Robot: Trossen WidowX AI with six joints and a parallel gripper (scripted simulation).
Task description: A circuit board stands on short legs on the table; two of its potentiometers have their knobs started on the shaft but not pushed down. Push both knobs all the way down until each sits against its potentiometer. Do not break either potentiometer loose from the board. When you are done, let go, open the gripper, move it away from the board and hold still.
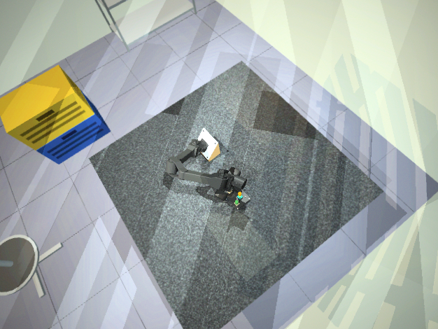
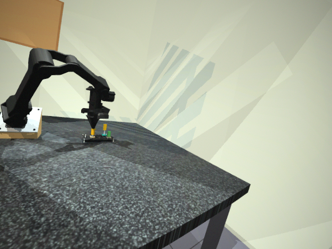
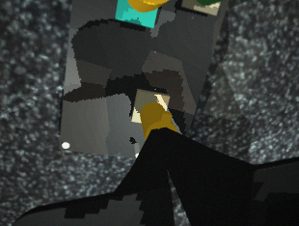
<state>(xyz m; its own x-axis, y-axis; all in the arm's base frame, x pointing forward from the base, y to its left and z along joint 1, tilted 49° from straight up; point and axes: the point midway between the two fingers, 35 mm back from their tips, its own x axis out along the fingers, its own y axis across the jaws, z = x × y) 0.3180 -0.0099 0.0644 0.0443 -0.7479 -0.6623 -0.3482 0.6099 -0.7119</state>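
The black tool (image 1: 228,190) (image 2: 93,127) (image 3: 159,136) points down, fingers clenched with nothing between them, their joined tips at the top of an orange knob (image 2: 93,131) (image 3: 153,116). Directly beneath the tool, that knob stands low over a beige potentiometer (image 2: 92,137) (image 3: 137,115); whether a sliver of gap remains is too small to tell. Around and under these lies the dark circuit board (image 1: 246,198) (image 2: 100,138) (image 3: 87,126), on short legs just below the tool.

Farther along the board from the tool, a second orange knob (image 1: 239,193) (image 2: 105,126) (image 3: 147,4) rides high on its shaft, with bare shaft showing above a teal potentiometer (image 1: 239,198) (image 2: 104,134) (image 3: 136,15). Near that knob, also off to the tool's far side, is a green knob (image 1: 236,202) (image 2: 108,133) (image 3: 208,1), sitting low. Below everything spreads the speckled counter (image 1: 191,229) (image 2: 160,201) (image 3: 270,63).

The step in hand appears to be pressing the first knob, which looks down or nearly so. The next move calls for confirming it is seated, rising straight up, then centring the closed tips over the high knob and pushing squarely down. A sideways or overlong push could tear a potentiometer loose.
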